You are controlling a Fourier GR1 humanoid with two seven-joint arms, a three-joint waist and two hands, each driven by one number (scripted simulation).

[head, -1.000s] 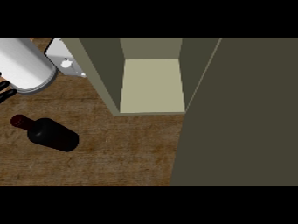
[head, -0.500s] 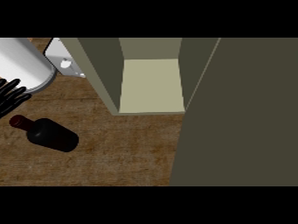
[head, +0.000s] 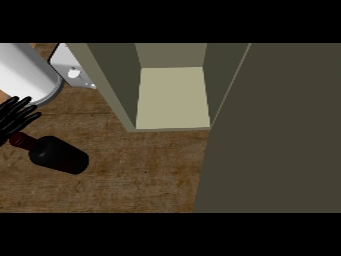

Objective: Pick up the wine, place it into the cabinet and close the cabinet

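Wine (head: 58,154) stands outside open cabinet (head: 171,100)

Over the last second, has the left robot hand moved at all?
Yes. The left robot hand has come further in from the view's left edge, toward the neck of the wine bottle and nearer the fixed cabinet.

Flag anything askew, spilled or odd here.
Nothing: the wine stands upright on the counter. Its neck points up near the left hand, whose fingers are spread beside it, not round it. No spill shows. The cabinet stands open.
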